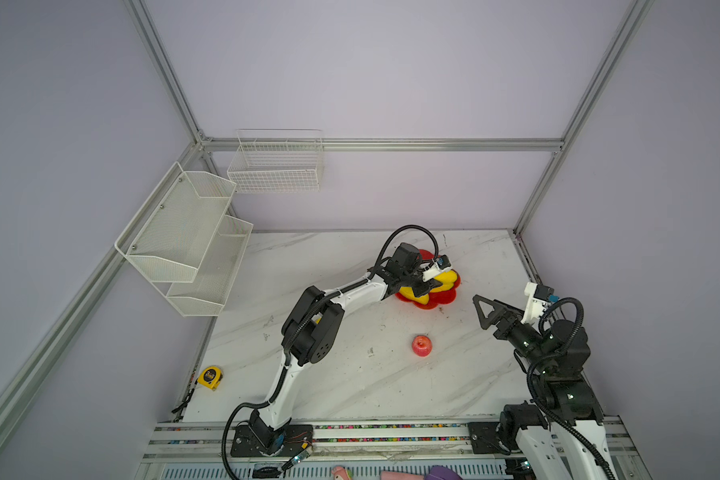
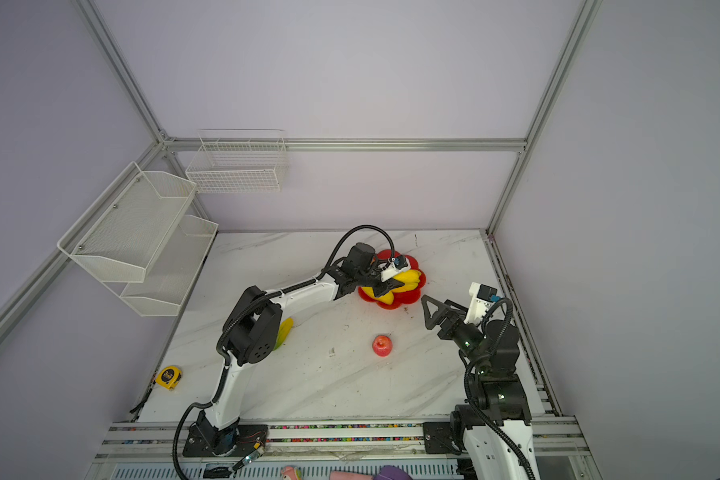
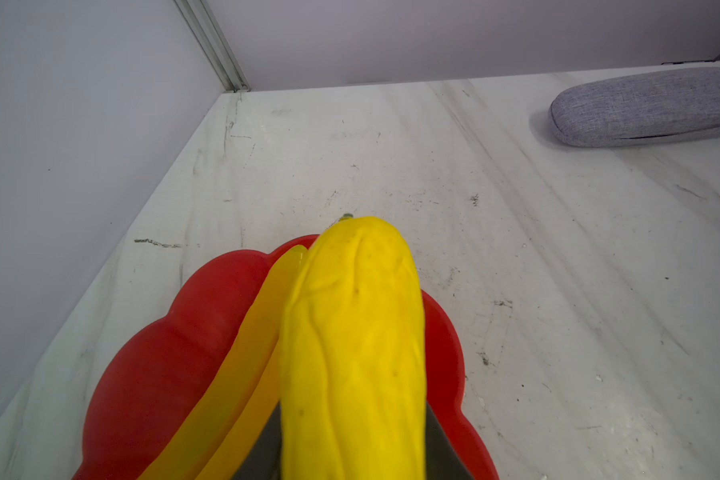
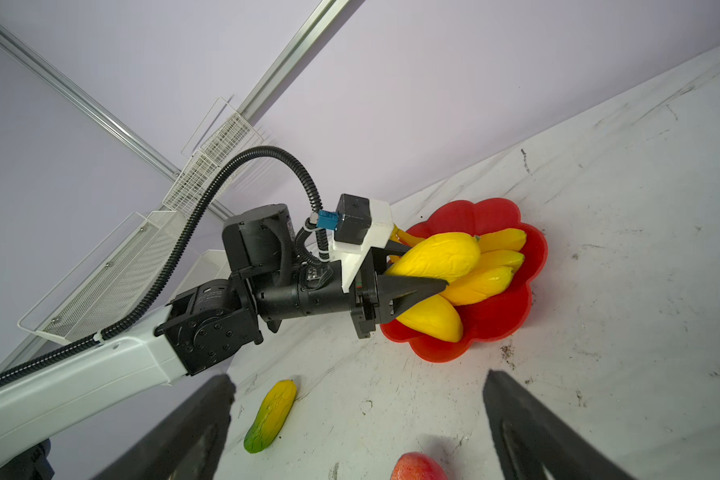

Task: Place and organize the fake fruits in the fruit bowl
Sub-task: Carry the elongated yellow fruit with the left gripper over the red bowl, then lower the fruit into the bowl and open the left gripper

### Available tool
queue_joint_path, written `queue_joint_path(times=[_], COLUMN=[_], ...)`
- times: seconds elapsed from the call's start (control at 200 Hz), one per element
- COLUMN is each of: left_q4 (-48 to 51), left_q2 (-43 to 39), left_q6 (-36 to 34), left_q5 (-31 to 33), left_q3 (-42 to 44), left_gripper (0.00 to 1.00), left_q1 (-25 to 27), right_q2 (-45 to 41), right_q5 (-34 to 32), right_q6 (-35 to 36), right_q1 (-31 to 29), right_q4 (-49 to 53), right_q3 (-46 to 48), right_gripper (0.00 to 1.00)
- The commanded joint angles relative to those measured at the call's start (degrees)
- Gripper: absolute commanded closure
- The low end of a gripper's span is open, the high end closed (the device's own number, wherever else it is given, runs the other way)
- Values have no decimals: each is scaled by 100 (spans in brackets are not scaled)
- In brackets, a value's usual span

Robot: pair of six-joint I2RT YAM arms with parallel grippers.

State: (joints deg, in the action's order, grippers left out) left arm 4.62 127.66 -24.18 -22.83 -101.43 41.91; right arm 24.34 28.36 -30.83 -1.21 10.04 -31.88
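Note:
The red flower-shaped fruit bowl (image 1: 445, 297) (image 2: 410, 296) stands at the back of the marble table. My left gripper (image 1: 431, 283) (image 4: 429, 266) is over it, shut on a yellow mango (image 3: 352, 324) (image 4: 435, 257). A banana bunch (image 4: 500, 249) (image 3: 250, 345) and another yellow mango (image 4: 433, 320) lie in the bowl (image 4: 495, 316) beneath. A green-and-yellow mango (image 4: 271, 415) (image 2: 284, 330) lies on the table beside the left arm. The red apple (image 1: 421, 345) (image 2: 382, 345) sits on the table in front of the bowl. My right gripper (image 1: 481, 308) (image 4: 358, 376) hovers open and empty to the right.
A yellow tape measure (image 1: 210, 377) lies on the table near its left edge. White mesh shelves (image 1: 184, 237) and a wire basket (image 1: 275, 166) hang on the walls at back left. In the left wrist view a grey fabric case (image 3: 649, 108) lies on the table.

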Motion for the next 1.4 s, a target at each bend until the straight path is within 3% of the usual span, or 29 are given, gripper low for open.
queue_joint_path(times=[0.0,0.26,1.01,1.185,1.39], left_q4=[-574,-729,-1133,-1079,-1100], left_q2=[-15,357,289,402,387], left_q6=[347,521,159,185,181], left_q5=[-43,-201,59,270,233], left_q3=[59,-106,679,621,628], left_gripper=[69,68,64,59,42], left_q1=[54,54,123,144,133], right_q2=[-34,-78,-56,-52,-43], right_q5=[151,194,311,345,361], right_q6=[97,102,60,16,24], right_q1=[-6,-6,-2,-2,-2], right_q4=[-337,-303,-453,-504,-511], right_q3=[15,50,119,156,110], right_gripper=[3,3,3,3,3])
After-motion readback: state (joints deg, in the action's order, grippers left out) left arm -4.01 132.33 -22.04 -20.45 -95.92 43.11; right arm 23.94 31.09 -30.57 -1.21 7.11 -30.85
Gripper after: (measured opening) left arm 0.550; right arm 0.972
